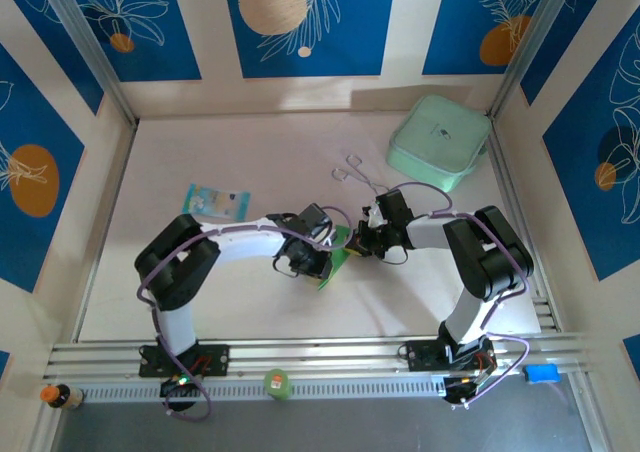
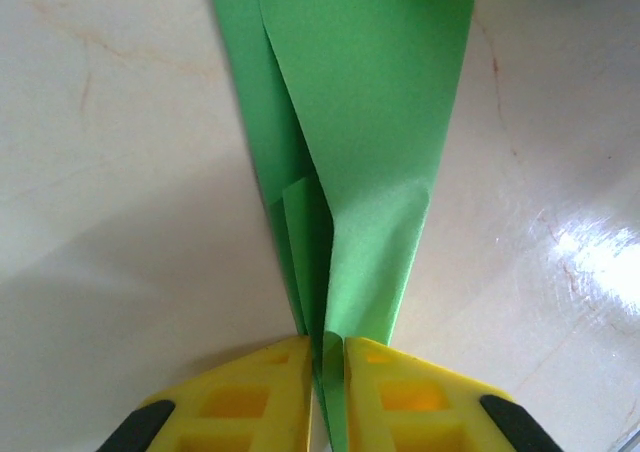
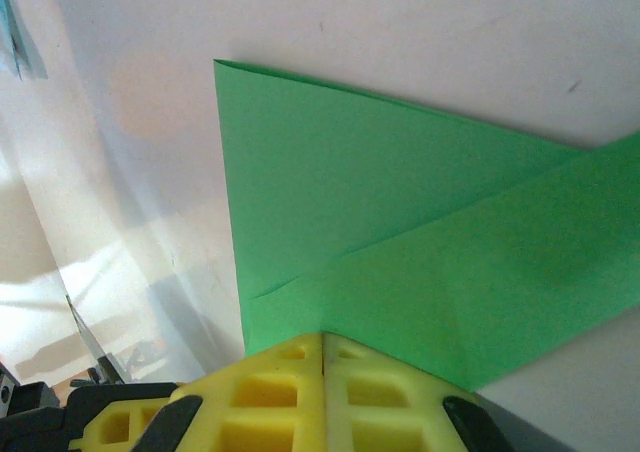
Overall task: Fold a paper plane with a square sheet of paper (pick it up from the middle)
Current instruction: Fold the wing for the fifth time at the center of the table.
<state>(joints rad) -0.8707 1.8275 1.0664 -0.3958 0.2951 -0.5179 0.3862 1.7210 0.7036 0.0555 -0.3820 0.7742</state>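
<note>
Top external view: both arms meet near the middle of the table, a little toward its near edge, with the square sheet of paper between them.
Sheet state: already creased into several overlapping layers that taper to a narrow end; not yet a finished dart.
Left gripper: yellow fingers still part open around the narrow end, with the layers passing through the slim gap between them.
Right gripper: fingers pressed together at the sheet's wider edge, seemingly pinching it right at the fold corner.
Risk, tearing: once both ends are pinched, any pull apart would strain the thin paper, most likely at the narrow end.
Risk, slipping layers: the left grip would span uneven layers, so one flap could slide out and skew the centre crease.
Risk, lost hold: the right pinch looks shallow, and a small twist might free the edge and let the sheet drop to the table.
Risk, stray crease: pushing the grippers toward each other would buckle the free span between them.
Clearance: the mint box at the far right corner sits well apart from the work.
</note>
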